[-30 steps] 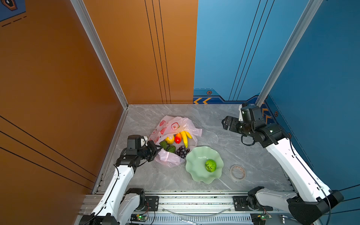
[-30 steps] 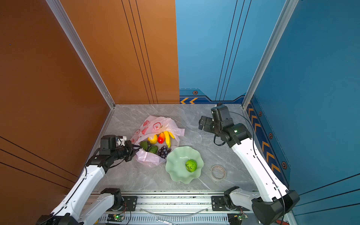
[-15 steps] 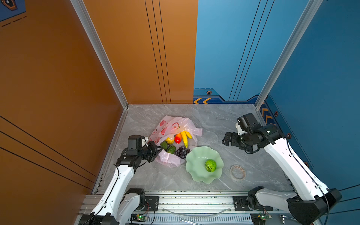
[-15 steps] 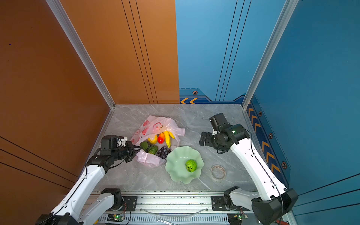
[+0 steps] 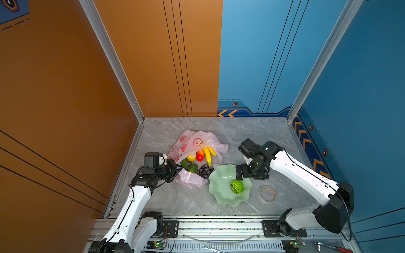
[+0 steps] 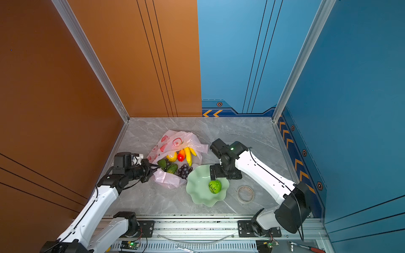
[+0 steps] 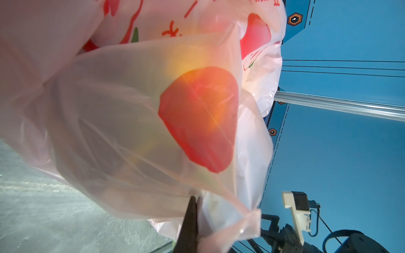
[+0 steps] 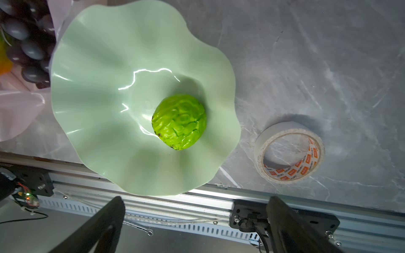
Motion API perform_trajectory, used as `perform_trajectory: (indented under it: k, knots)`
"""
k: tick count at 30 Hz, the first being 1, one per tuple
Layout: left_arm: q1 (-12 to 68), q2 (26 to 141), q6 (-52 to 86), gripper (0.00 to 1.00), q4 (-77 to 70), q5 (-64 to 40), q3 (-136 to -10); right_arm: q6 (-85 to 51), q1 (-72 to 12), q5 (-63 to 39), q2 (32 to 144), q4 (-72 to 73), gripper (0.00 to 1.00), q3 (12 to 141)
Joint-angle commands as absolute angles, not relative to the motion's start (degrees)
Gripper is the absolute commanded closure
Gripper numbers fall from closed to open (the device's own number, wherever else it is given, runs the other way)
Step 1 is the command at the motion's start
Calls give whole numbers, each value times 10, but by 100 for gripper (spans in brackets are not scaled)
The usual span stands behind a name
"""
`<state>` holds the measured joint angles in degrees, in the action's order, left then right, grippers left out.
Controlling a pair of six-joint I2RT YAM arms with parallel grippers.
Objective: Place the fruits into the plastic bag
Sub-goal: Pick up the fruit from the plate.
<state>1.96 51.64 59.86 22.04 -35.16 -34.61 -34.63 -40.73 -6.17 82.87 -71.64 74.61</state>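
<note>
Change: right gripper (image 5: 240,173) swinging in from upper right of a top view, now hovering at upper-right rim of plate (image 5: 219,195); jaws spread wide, empty.
Meaning: prob. lining up for the last pick.
Left gripper (image 5: 178,167): pressed together, pinching edge of plastic bag (image 5: 192,142), holding the mouth open.
Bag, frame centre: holding bananas (image 5: 208,153), lemon (image 5: 191,158), mango (image 5: 200,156), grapes (image 5: 205,170), green oblong fruit (image 5: 192,168).
Plate, lower centre-right: holding green ball (image 5: 237,186) only.
Tape roll (image 5: 267,194): lying just right of plate.

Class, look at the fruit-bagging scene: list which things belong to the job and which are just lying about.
Belonging to the job: plastic bag, banana bunch, lemon, red mango, grapes, green oblong fruit, green ball, left gripper shut on the bag's edge, right gripper open.
Just lying about: pale green plate under the green ball, tape roll.
</note>
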Motion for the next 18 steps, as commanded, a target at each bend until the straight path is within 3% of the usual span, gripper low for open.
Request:
perform_trajectory:
  k: [1,18]
  knots:
    - [25,511,594,100,221,-348,-336,-358,-439,-53,856,-693,0,733]
    - [25,506,594,100,226,-348,-330,-338,-485,-38,977,-625,2,702]
